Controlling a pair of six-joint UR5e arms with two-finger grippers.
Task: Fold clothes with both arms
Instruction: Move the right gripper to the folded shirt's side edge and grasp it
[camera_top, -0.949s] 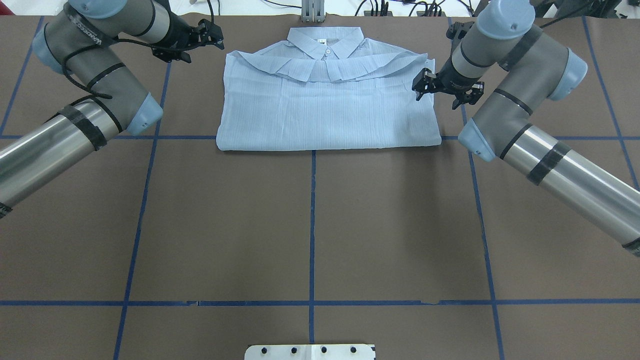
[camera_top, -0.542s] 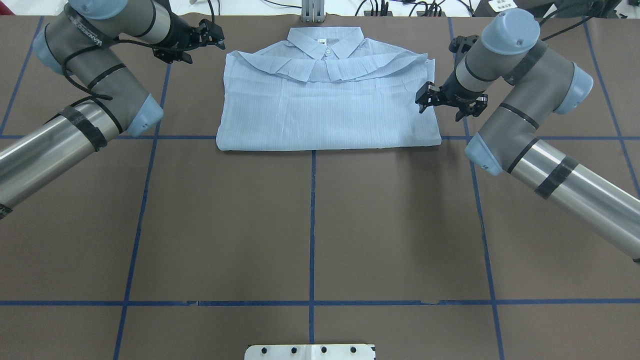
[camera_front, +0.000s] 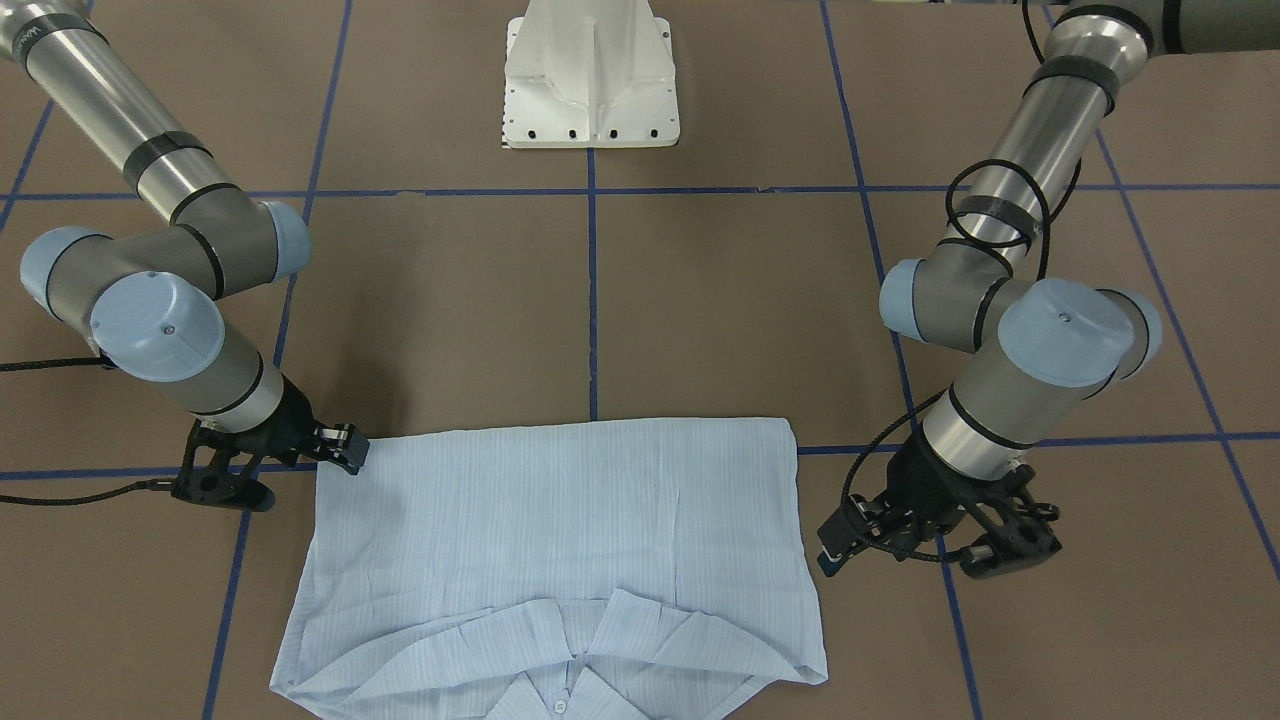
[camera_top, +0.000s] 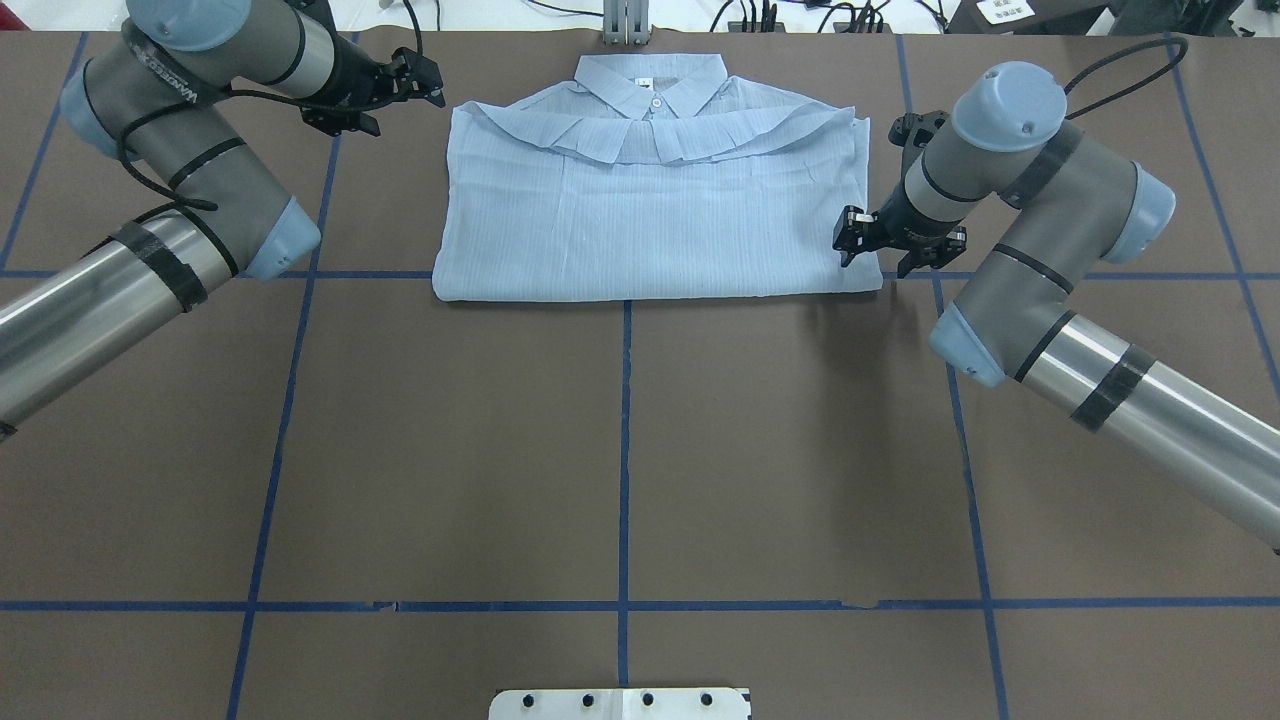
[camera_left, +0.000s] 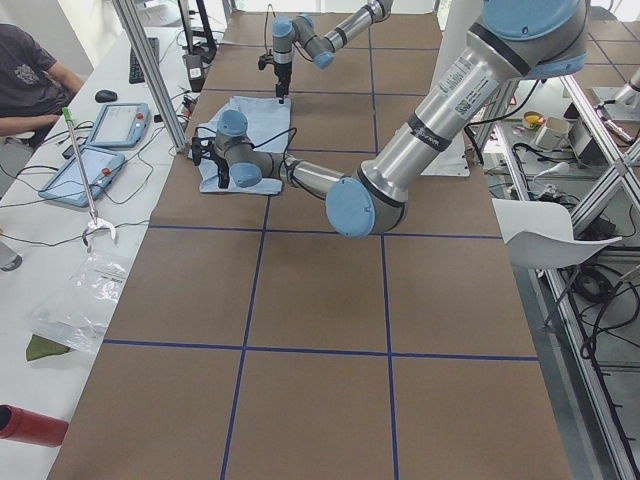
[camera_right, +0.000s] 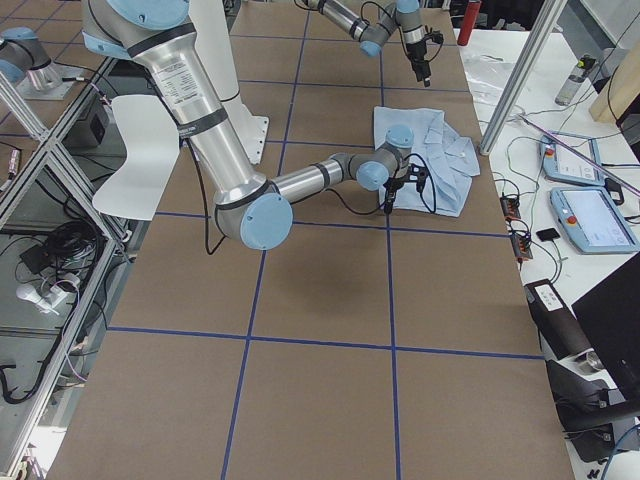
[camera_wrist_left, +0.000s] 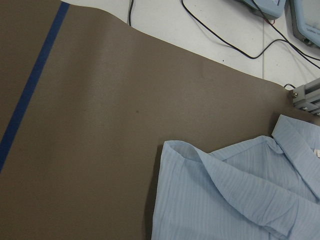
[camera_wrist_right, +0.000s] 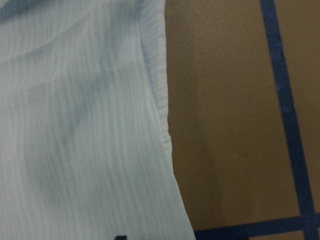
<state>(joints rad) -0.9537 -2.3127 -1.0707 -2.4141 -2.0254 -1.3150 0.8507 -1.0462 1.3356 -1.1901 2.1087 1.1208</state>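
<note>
The clothes are one pale blue striped shirt lying folded flat at the far middle of the table, collar at the far edge. It also shows in the front view and both wrist views. My left gripper stands open just outside the shirt's left shoulder corner, holding nothing. My right gripper hangs open, fingers down, over the shirt's right edge near its near-right corner. No cloth is between its fingers.
Blue tape lines grid the brown table. The white pedestal base sits at the near middle. A metal post stands behind the collar. Tablets and cables lie on the white bench, where a person sits.
My right gripper has travelled along the shirt's right edge from the shoulder towards the near corner. My left gripper has hardly moved. The shirt has not moved.
</note>
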